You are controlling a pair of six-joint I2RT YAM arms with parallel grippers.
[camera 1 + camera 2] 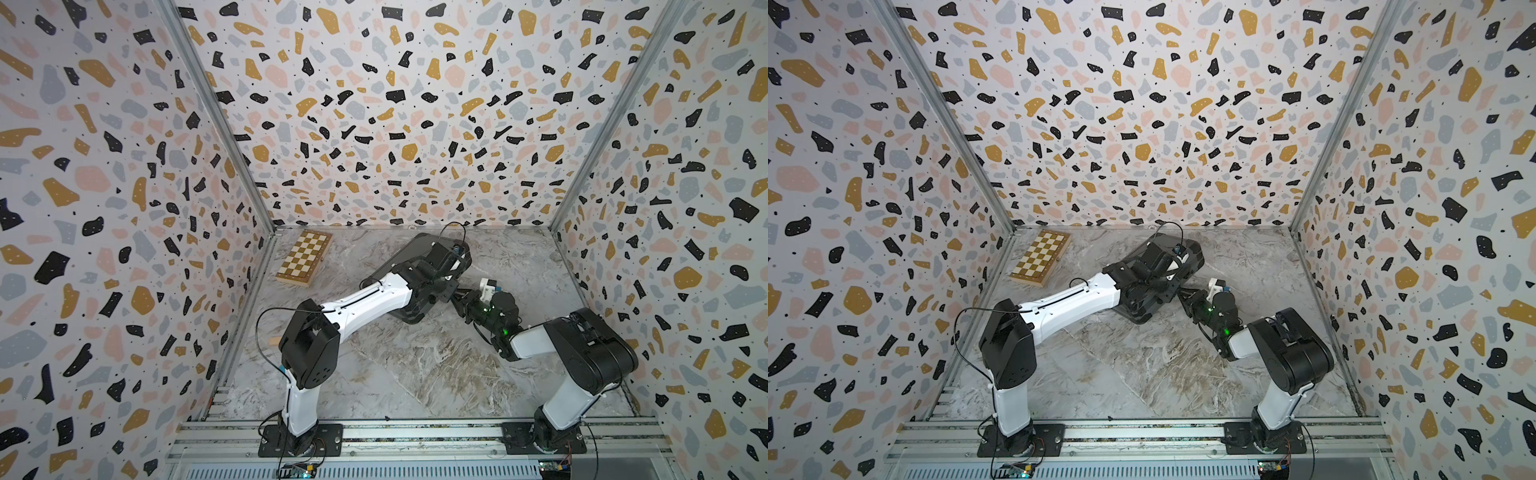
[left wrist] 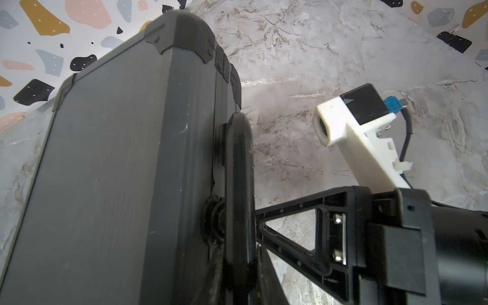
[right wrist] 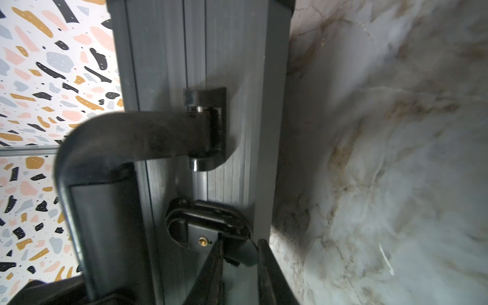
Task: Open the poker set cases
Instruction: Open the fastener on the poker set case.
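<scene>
Ribbed grey case [image 2: 118,171] shut, back-centre worktop [image 1: 415,365]; left tool [image 2: 237,285] clamped on black handle [image 2: 239,163], right tool [image 3: 239,264] pinching latch [image 3: 211,219]. Wooden chessboard [image 1: 304,257] closed, back-left corner.

Both top views: even, diffuse light; the terrazzo walls [image 1: 374,104] bow toward the frame edges. Right wrist view: the marble tabletop [image 3: 396,171] beside the poker set case [image 3: 237,52] is smeared, and a soft shadow lies against the case; the handle [image 3: 126,137] is unfocused, the latch [image 3: 208,219] underexposed.

Terrazzo-print walls [image 1: 374,104], metal corner rails [image 1: 215,112], marbled floor [image 1: 415,365], perhaps laminate.
</scene>
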